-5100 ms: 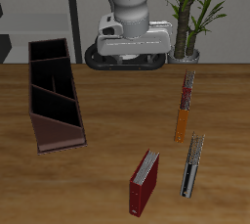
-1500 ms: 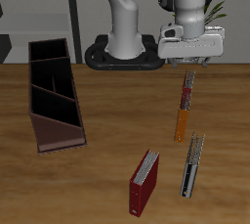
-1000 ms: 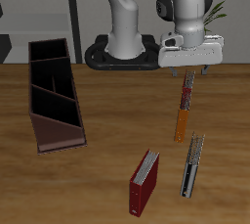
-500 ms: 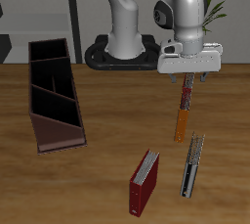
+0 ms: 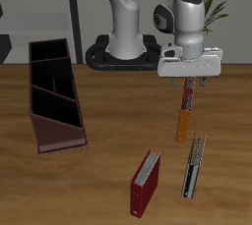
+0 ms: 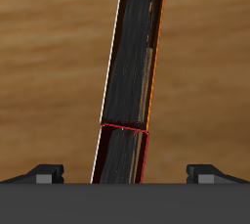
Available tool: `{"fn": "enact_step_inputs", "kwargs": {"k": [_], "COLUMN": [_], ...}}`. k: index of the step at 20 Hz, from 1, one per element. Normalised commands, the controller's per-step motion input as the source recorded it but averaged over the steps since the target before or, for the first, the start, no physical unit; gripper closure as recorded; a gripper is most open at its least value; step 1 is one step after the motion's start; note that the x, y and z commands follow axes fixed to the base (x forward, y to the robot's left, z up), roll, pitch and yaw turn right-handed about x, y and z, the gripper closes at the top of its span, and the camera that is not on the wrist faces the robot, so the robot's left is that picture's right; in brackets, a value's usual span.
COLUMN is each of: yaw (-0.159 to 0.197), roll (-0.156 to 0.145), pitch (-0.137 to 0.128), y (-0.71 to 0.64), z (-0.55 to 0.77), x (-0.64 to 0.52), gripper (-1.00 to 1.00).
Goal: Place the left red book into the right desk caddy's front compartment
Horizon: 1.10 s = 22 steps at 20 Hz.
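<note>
The right red book [image 5: 187, 98] is slim and bright red and stands on its edge on the table, end to end with the slim orange book [image 5: 183, 124]. My gripper [image 5: 190, 83] hangs open just above the red book's far end, with one finger on each side of it. In the wrist view the red book [image 6: 122, 155] lies between my fingertips [image 6: 44, 172], with wide gaps on both sides, and the orange book [image 6: 137, 52] runs on beyond it. The left desk caddy [image 5: 54, 96] is a long maroon-brown box with dividers across the table, with its sloped low end toward the front edge.
A thick dark-red book [image 5: 145, 182] with white pages and a slim dark book [image 5: 195, 165] lie near the table's front edge. A potted plant [image 5: 192, 47] stands just behind the gripper. The robot base [image 5: 126, 54] is at the back.
The gripper has swung from over the robot base to above the red book and has come down toward it over the last second. The books and caddy have not moved.
</note>
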Motion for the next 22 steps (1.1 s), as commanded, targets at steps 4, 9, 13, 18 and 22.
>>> {"fn": "enact_step_inputs", "kwargs": {"k": [4, 9, 13, 18, 22], "yaw": [0.011, 0.004, -0.004, -0.019, -0.005], "roll": [0.027, 0.018, 0.027, 0.003, 0.013], "pitch": [0.040, 0.009, 0.029, 0.010, 0.014], "y": [0.01, -0.06, 0.01, -0.08, -0.03], "z": [-0.11, -0.02, -0.08, -0.05, -0.05], "x": [0.04, 0.02, 0.03, 0.04, 0.04], "gripper": [-1.00, 1.00, 1.00, 1.00, 1.00]}}
